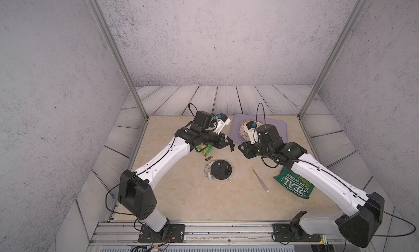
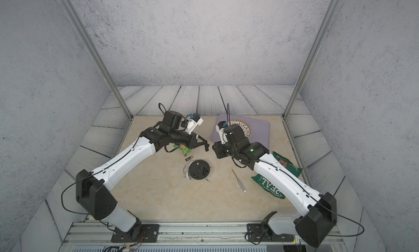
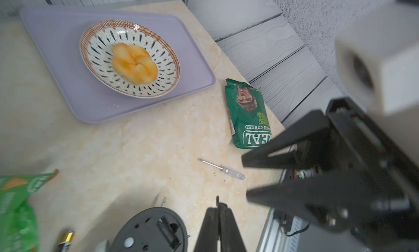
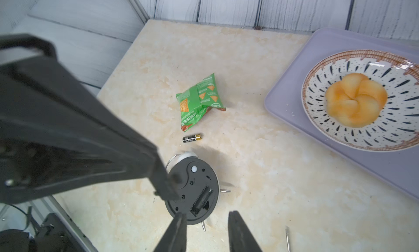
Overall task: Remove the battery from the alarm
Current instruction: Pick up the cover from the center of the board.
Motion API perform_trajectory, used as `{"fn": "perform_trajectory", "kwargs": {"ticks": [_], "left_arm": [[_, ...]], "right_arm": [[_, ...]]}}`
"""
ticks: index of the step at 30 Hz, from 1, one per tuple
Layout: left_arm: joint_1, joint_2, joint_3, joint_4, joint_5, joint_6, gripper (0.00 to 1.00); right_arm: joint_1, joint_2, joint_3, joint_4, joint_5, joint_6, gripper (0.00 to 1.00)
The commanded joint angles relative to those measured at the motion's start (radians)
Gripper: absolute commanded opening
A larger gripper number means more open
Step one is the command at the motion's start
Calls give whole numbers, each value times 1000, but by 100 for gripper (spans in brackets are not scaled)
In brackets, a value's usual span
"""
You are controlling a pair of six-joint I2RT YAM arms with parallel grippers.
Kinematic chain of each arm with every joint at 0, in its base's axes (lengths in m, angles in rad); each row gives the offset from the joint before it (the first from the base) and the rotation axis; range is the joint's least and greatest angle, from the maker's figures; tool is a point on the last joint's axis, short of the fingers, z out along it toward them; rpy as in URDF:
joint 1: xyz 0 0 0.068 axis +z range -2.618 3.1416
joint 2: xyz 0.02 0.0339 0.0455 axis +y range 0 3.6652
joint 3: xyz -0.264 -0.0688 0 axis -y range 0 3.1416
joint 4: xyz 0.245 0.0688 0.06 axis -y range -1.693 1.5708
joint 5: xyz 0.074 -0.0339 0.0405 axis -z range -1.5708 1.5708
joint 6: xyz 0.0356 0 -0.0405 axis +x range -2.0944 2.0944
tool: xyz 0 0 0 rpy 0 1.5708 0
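The battery (image 4: 192,138) is seen lying flat on the table (image 4: 260,176), apart from the alarm (image 4: 192,189) and between it and a green snack packet (image 4: 199,98). In both top views it lies just beside the alarm's bells (image 1: 208,158). The alarm is laid face down with its black back up and its battery slot uncovered. The slot looks empty, though this cannot be told for certain. The removal is therefore judged to be done, or nearly so.

The left gripper (image 3: 218,203) is shown with its jaws pressed together and nothing between them. The right gripper (image 4: 206,216) is shown with its jaws partly apart, above the alarm's rim, and nothing is held in it.

The battery is judged to be light, hard and smooth, so it can be expected to roll or slip if it is nudged on its side. It is best taken across the middle of its barrel, with one jaw on each long side. The alarm is judged to be light and likely to rock on its bells and legs. It is better steadied by its round rim than by the thin wire handle.
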Motion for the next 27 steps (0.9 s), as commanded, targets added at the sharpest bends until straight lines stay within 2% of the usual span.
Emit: {"fn": "perform_trajectory", "kwargs": {"ticks": [1,7,14,19,23,27], "left_arm": [[-14,-99,-77,84,-129,254,0],[-48,-209,-285,381,-184,494,0],[-120,-218,-421,589,-237,647,0],[-159,-219,-455,630,-260,740,0],[-182,-219,-484,661,-275,822,0],[-190,-208,-489,673,-287,839,0]], "right_arm": [[-90,-28,62,-28,-181,135,38],[-103,122,276,-264,-333,239,39],[-101,170,239,-163,-447,459,40],[-100,212,277,-276,-387,440,37],[-101,241,282,-311,-396,443,34],[-99,263,295,-321,-430,450,31]]}}
